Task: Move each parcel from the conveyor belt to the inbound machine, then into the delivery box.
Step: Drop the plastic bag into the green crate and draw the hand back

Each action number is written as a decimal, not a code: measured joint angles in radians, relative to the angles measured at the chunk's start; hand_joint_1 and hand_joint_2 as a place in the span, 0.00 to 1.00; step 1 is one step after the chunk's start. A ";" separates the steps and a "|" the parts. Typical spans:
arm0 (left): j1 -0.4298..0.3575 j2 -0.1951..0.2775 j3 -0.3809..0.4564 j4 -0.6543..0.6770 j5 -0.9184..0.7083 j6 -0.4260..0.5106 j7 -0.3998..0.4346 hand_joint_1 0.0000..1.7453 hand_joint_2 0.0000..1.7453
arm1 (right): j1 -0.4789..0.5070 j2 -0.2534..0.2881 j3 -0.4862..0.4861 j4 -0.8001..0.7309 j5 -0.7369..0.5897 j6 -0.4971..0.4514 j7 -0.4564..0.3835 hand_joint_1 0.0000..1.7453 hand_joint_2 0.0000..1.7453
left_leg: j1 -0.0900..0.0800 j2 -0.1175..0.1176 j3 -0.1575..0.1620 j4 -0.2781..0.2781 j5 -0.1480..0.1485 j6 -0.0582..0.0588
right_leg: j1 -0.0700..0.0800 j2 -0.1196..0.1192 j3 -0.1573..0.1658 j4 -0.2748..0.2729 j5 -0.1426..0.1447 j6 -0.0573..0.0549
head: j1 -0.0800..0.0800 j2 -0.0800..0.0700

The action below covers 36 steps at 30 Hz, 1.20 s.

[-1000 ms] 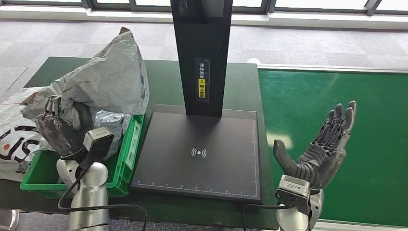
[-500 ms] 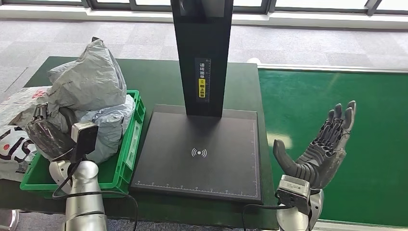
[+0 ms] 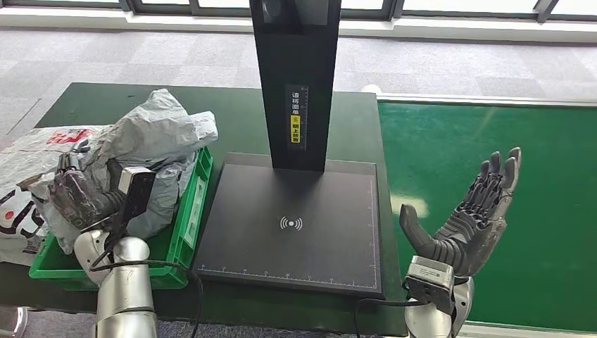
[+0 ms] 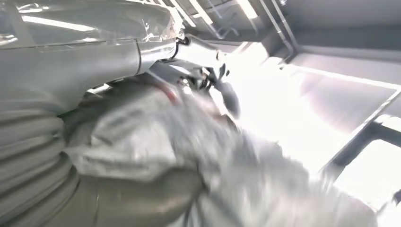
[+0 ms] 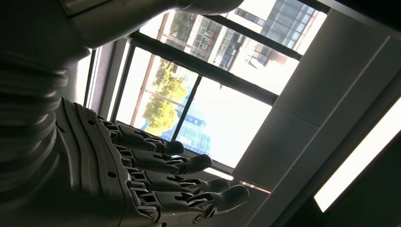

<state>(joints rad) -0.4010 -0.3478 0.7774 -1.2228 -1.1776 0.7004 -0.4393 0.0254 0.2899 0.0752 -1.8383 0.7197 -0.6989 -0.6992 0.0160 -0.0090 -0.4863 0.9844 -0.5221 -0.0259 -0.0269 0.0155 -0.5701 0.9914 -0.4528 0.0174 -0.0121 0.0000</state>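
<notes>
My left hand grips a crumpled grey parcel that slumps over the green delivery box at the table's left. In the left wrist view the same grey parcel presses blurred against the hand's ribbed cover. The inbound machine's black scan plate lies bare in the middle, with its black post behind. My right hand is held up open, palm inward, over the green conveyor belt. Its spread fingers hold nothing.
A white parcel with red and black print lies at the far left, partly under the grey one and against the box. The dark green table runs behind the box and scan plate.
The grey parcel has come down from standing tall to slumping low over the box, with my left hand moving down with it. The right hand has not moved.
</notes>
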 joint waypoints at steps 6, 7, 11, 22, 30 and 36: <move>0.000 -0.002 -0.007 0.039 -0.103 0.000 0.130 0.00 1.00 | 0.000 0.000 0.000 0.000 0.001 0.000 0.000 0.00 1.00 | 0.000 0.000 0.000 0.000 0.000 0.000 | 0.000 0.000 0.000 0.000 0.000 0.000 | 0.000 0.000; 0.000 -0.002 -0.008 0.044 -0.105 0.000 0.132 0.00 1.00 | 0.000 0.000 0.000 0.000 0.001 0.000 0.000 0.00 1.00 | 0.000 0.000 0.000 0.000 0.000 0.000 | 0.000 0.000 0.000 0.000 0.000 0.000 | 0.000 0.000; 0.000 -0.003 -0.008 0.060 -0.124 0.000 0.139 0.00 1.00 | 0.000 0.000 0.000 0.000 0.001 0.000 0.000 0.00 1.00 | 0.000 0.000 0.000 0.000 0.000 0.000 | 0.000 0.000 0.000 0.000 0.000 0.000 | 0.000 0.000; -0.001 -0.003 0.000 0.066 0.030 0.000 0.005 0.00 0.00 | 0.000 0.000 0.000 0.000 0.001 0.000 0.000 0.00 1.00 | 0.000 0.000 -0.001 0.000 0.000 0.000 | 0.000 0.000 0.000 0.000 0.000 0.000 | 0.000 0.000; 0.075 -0.006 -0.129 -0.061 0.725 0.000 -0.261 0.00 0.00 | 0.001 0.000 -0.005 0.000 -0.008 0.000 0.001 0.00 1.00 | 0.000 -0.001 -0.001 0.000 0.000 0.000 | 0.000 -0.001 -0.001 0.000 0.000 0.000 | 0.000 0.000; 0.117 0.001 -0.302 -0.180 0.801 0.000 -0.264 0.00 0.00 | 0.004 0.000 -0.023 0.002 -0.017 0.000 0.002 0.00 1.00 | 0.000 0.000 -0.008 0.000 -0.001 0.000 | 0.000 -0.001 0.000 0.000 0.000 0.000 | 0.000 0.000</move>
<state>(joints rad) -0.2845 -0.3464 0.4752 -1.4030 -0.3768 0.7004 -0.7033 0.0291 0.2904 0.0525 -1.8363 0.7032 -0.6989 -0.6976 0.0160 -0.0095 -0.4944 0.9846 -0.5230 -0.0258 -0.0271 0.0147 -0.5697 0.9911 -0.4530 0.0176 -0.0118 0.0000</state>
